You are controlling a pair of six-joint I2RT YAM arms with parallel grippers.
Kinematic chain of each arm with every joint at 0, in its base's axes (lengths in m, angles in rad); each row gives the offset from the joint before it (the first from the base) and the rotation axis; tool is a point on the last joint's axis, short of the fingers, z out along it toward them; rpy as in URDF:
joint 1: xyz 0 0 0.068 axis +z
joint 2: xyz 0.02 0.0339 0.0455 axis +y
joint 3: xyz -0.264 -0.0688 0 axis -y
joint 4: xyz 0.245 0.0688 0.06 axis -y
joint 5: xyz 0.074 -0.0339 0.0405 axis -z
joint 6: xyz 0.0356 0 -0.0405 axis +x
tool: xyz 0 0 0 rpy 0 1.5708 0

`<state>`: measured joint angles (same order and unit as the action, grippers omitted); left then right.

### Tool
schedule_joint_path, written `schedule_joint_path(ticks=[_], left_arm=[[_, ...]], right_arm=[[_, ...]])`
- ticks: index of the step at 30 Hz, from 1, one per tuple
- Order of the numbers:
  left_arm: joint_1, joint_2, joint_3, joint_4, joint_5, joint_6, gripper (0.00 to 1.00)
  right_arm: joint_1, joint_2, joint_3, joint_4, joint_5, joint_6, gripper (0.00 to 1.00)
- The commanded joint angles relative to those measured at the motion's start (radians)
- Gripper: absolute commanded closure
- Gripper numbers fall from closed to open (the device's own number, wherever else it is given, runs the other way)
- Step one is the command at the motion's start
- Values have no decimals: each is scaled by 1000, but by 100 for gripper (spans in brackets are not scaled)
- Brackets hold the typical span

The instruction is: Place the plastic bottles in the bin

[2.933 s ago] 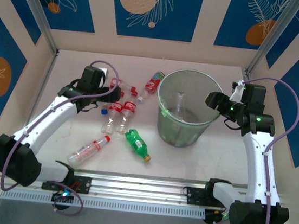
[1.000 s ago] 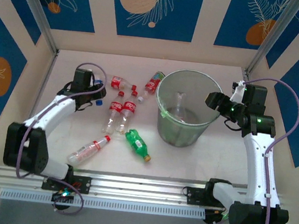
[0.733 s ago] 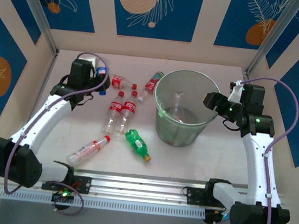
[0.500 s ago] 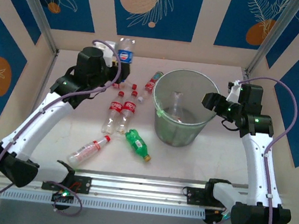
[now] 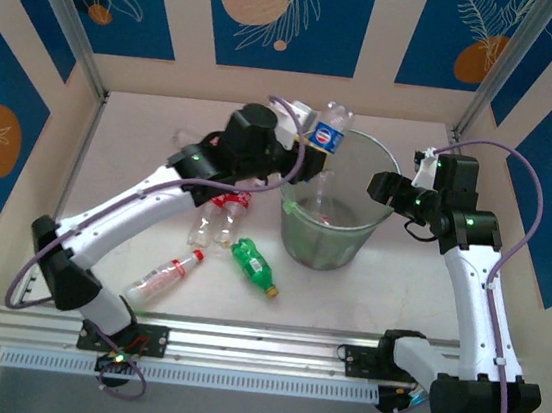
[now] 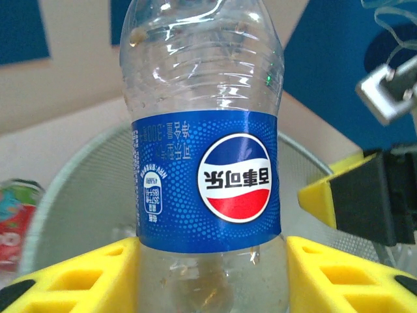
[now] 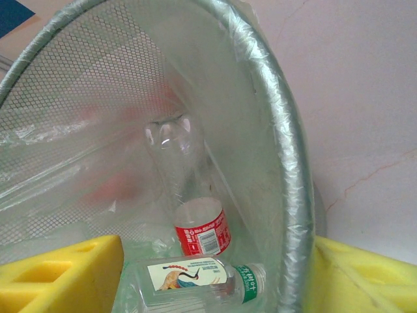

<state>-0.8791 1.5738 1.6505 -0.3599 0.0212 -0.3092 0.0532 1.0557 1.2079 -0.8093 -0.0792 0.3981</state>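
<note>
The blue-labelled bottle (image 5: 328, 130) hangs over the far edge of the bin (image 5: 327, 245), at about 11 o'clock on its mouth. It stands up rather than lying flat, so its long axis runs roughly along the drop. My left fingers (image 6: 78, 277) are clamped on its clear body on either side, just past the label. From the bottle, the open middle of the bin lies toward 5 o'clock. I judge a short carry that way, then release. My right fingers (image 7: 58, 267) stand apart, straddling the rim at 3 o'clock. The green bottle (image 5: 253, 267) waits on the worktop toward 7 o'clock.
</note>
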Motion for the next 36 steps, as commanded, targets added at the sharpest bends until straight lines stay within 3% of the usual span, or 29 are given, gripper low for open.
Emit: schedule_joint_path(ticks=[1, 15, 25, 36], left_arm=[[-23, 54, 55, 12, 73, -30, 47], [-34, 133, -11, 36, 147, -93, 46], [-33, 140, -25, 38, 155, -92, 31], [-34, 133, -27, 35, 138, -79, 27]], right_arm=[[11, -4, 17, -25, -17, 5, 28], [10, 11, 22, -26, 6, -17, 28], [9, 12, 19, -27, 14, -24, 28], [9, 11, 21, -30, 13, -23, 28]])
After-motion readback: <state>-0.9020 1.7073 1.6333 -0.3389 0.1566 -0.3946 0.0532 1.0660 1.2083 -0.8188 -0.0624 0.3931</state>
